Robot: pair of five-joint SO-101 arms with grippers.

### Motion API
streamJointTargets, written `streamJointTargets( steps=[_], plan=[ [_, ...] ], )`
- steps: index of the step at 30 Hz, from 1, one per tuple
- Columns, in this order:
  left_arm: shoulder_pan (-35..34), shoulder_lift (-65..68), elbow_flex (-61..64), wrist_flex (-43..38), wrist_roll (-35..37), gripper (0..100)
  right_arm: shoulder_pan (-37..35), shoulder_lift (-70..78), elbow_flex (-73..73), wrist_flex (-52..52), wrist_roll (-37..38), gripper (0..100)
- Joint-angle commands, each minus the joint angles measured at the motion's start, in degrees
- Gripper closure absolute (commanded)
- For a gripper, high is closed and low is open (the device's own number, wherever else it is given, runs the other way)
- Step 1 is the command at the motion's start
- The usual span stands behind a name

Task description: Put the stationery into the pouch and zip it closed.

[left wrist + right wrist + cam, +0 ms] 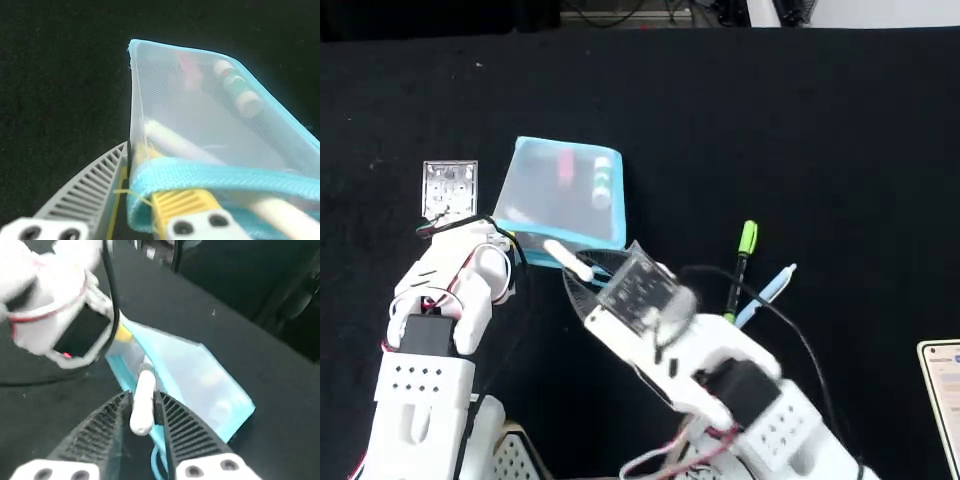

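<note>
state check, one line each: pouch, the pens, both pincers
pouch: unzipped, mouth held open, some items already inside
white pen: gripped, tip at the pouch mouth, not fully in
green-capped pen: lying on the table, outside the pouch
blue pen: lying on the table, outside the pouch
left pincer: shut on the pouch's mouth edge
right pincer: shut on the white pen

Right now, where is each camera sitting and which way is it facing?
High view: above the table, looking down; left arm and right arm show.
Left wrist view: on left arm, facing the pouch; left gripper clamps its rim.
Right wrist view: on right arm, facing pouch; right gripper holds white pen.
All share the pouch.
</note>
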Motion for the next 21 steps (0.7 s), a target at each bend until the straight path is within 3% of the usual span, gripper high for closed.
streamJointTargets(
  steps=[1, 11, 15, 21],
  plan=[
    [-0.66, -0.62, -0.40, -1.76, 0.26, 97, -0.53, 7.08, -2.86, -4.57, 0.26, 98.8],
    [-0.57, -0.53, -0.40, -1.76, 0.26, 97, -0.62, 21.85, -11.12, -4.48, 0.00, 94.6],
    [-0.57, -0.53, -0.40, -1.67, 0.26, 97, -0.62, 21.85, -11.65, -4.40, -3.69, 84.1],
    [-0.57, -0.35, -0.40, -1.76, 0.26, 97, -0.62, 15.25, -12.26, -1.49, -3.69, 84.7]
  ],
)
